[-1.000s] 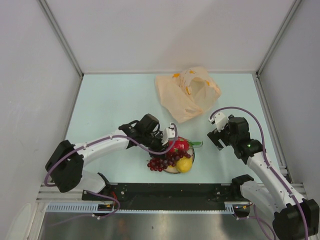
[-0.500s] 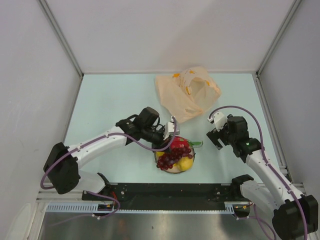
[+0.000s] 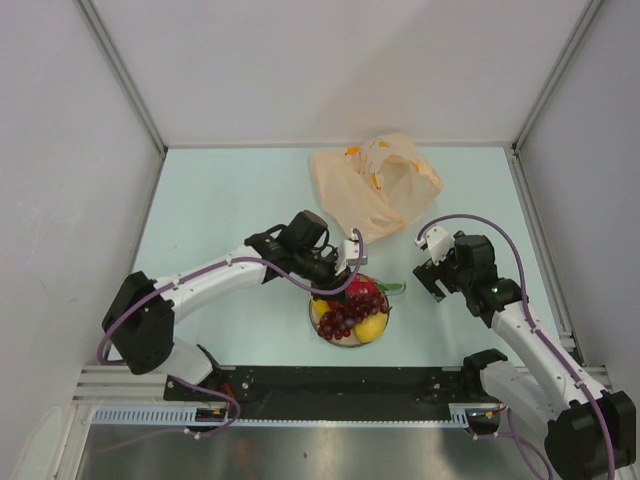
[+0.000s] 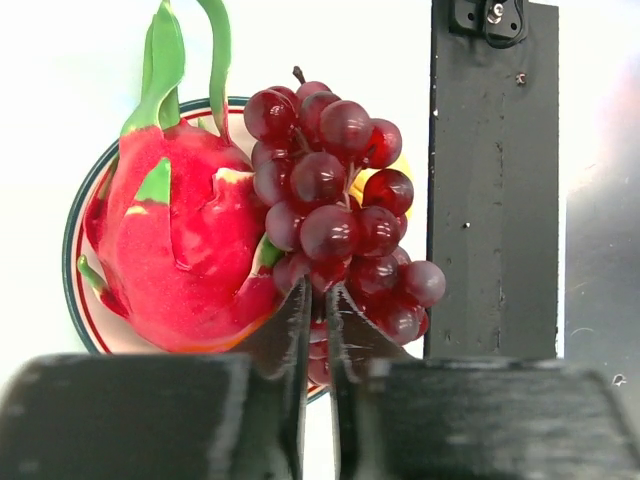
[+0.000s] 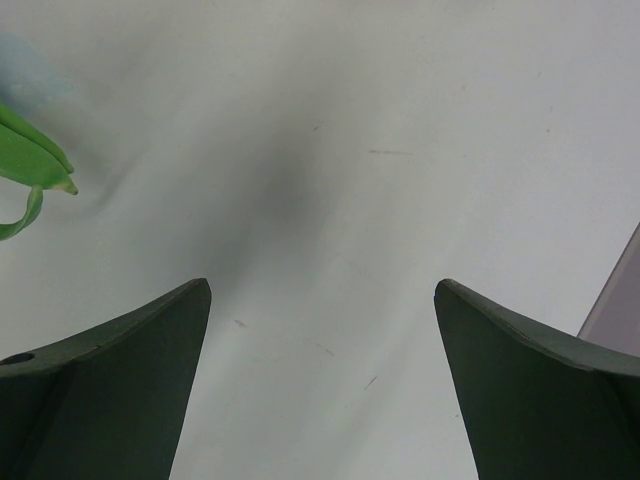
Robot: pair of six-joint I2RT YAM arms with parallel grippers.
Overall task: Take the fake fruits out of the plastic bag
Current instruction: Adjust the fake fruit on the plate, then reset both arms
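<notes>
The pale-orange plastic bag (image 3: 375,185) lies crumpled at the back of the table, its mouth open. A white plate (image 3: 347,343) near the front edge holds the red dragon fruit (image 3: 365,292), the yellow lemon (image 3: 370,328) and a yellow piece at its left edge (image 3: 320,310). My left gripper (image 3: 345,272) is above the plate, nearly shut and empty over the dark red grape bunch (image 3: 340,318). In the left wrist view the fingers (image 4: 315,300) are above the grapes (image 4: 335,200) beside the dragon fruit (image 4: 180,250). My right gripper (image 3: 430,265) is open and empty to the right of the plate.
A black rail (image 3: 340,380) runs along the near table edge, just in front of the plate; it also shows in the left wrist view (image 4: 490,180). White walls close in the table on three sides. The dragon fruit's green tips (image 5: 25,160) show left of my right gripper (image 5: 320,285).
My left arm has risen a little, and the grape bunch has shifted from the plate's left edge further onto the plate. The right arm has barely moved.
</notes>
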